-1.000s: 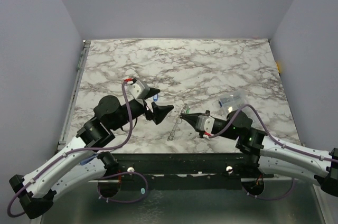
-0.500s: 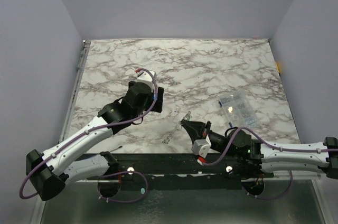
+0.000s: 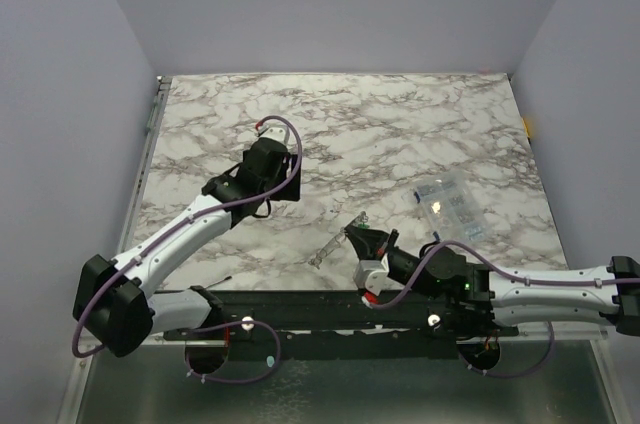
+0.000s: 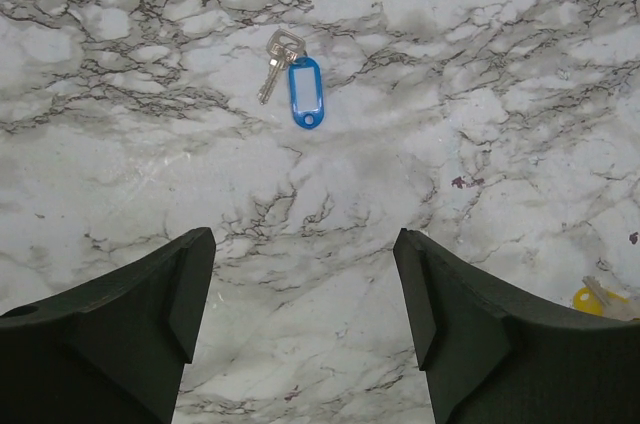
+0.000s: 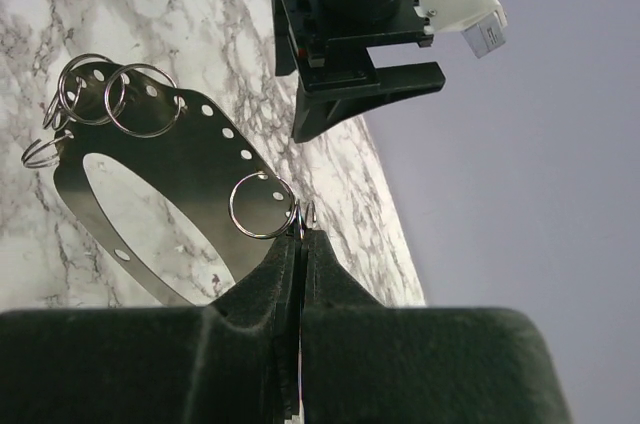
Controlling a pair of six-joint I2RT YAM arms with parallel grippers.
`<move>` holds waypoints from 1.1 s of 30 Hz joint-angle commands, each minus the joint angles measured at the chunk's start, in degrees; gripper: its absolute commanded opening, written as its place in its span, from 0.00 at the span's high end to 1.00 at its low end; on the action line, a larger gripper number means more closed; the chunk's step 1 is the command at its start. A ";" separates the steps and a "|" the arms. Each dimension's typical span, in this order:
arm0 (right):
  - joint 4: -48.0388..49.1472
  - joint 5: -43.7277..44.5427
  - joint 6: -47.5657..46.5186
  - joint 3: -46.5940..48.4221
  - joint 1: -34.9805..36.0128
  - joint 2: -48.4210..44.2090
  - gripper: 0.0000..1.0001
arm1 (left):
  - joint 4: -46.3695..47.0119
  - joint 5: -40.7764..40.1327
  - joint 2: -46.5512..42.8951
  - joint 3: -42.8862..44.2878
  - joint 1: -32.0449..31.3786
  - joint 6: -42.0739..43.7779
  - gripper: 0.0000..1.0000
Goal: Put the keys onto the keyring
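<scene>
Two questions: where was the blue key (image 4: 295, 85), and who had the keyring (image 5: 195, 139)?

— Key lay on the table (image 4: 500, 44) ahead of the left gripper (image 4: 303, 244), centred on its wide-open, empty jaws. Meanwhile the right gripper (image 5: 300, 234) was clamped shut on the keyring's rim.

Arms (image 3: 170, 244): white shells, black joints.
Cables (image 3: 296, 144): purple, running along each arm.
Left gripper (image 4: 302, 254): black wedge fingers.
Right gripper (image 5: 300, 239): black tapered fingers.
</scene>
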 commanded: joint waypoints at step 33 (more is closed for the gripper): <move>-21.93 1.15 14.29 9.28 0.64 -4.49 0.99 | 10.47 -0.78 34.90 13.90 5.68 -11.11 0.48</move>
